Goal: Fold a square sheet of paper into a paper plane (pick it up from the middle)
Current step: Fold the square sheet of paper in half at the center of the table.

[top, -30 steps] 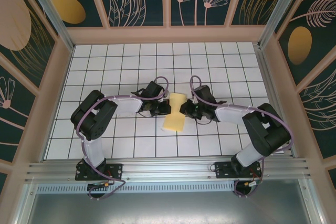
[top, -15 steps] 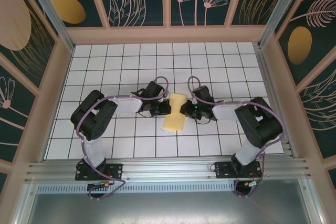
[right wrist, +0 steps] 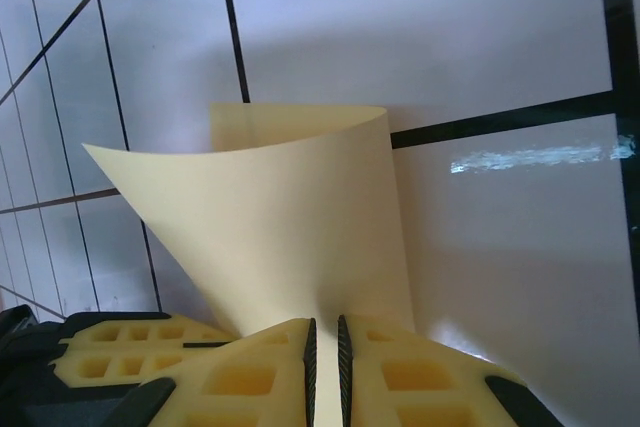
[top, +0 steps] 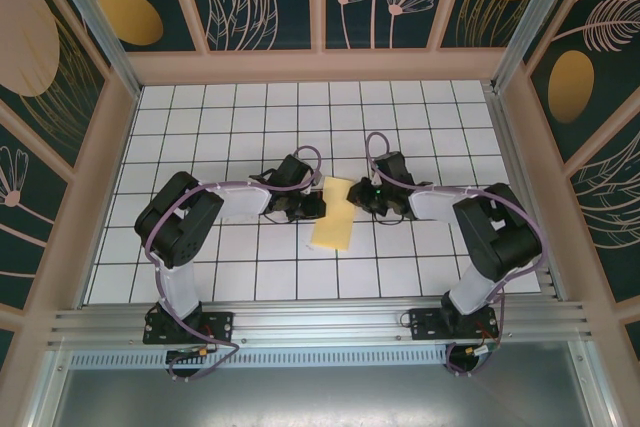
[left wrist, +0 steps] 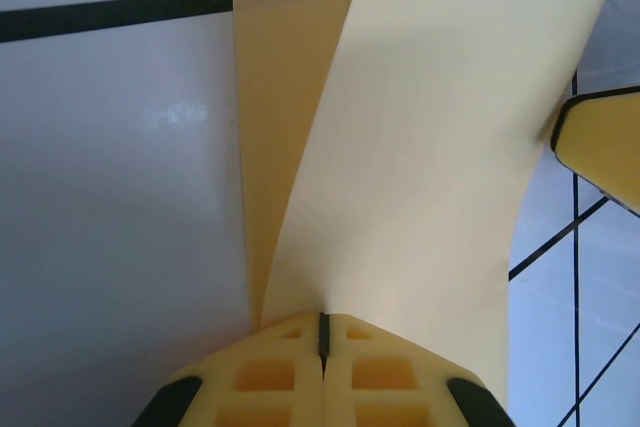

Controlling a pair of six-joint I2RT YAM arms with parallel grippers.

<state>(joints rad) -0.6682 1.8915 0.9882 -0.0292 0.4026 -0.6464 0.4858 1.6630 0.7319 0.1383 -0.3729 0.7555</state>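
The white grid-tiled counter lies open beyond and nearer than the thin yellow paper sheet; the left claw and right claw block its two sides.

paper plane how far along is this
Early. Done: the yellow sheet is gripped mid-edge on one side, with the left claw shut on it and the right claw part open. In hand: the sheet bows and curls between them over the tiled table. Left: nearly all the folding. No sharp centre crease, pointed nose or wings show yet.
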